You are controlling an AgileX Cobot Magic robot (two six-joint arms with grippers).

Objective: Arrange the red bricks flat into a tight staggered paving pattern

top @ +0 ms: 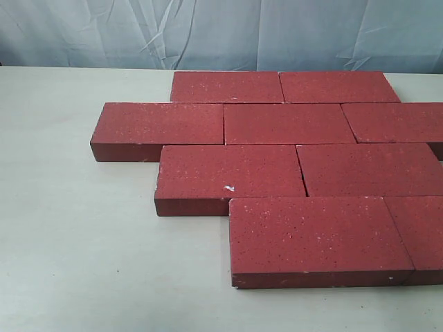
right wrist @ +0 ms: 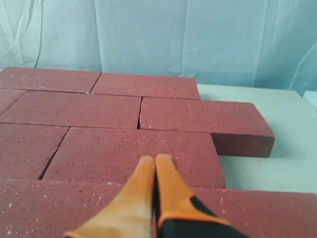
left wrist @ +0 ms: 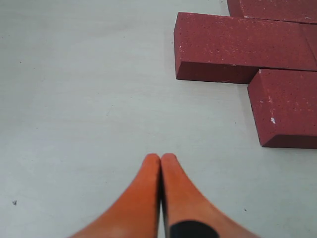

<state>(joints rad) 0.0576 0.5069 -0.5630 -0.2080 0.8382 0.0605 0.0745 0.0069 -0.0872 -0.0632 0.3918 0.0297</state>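
Note:
Several red bricks [top: 288,123] lie flat on the table in staggered rows, edges touching. The brick with a small white chip [top: 230,179] sits in the third row from the back, and the nearest brick [top: 315,238] is at the front right. No arm shows in the exterior view. My left gripper [left wrist: 161,157] is shut and empty over bare table, apart from the brick ends [left wrist: 242,47] at the pattern's left side. Shut and empty too, my right gripper [right wrist: 155,159] hovers above the paved bricks [right wrist: 133,153].
The pale table [top: 76,228] stretches to the left and front of the bricks. A wrinkled light-blue cloth backdrop [top: 221,31] hangs behind the table. Bare table [right wrist: 277,129] also shows past the bricks in the right wrist view.

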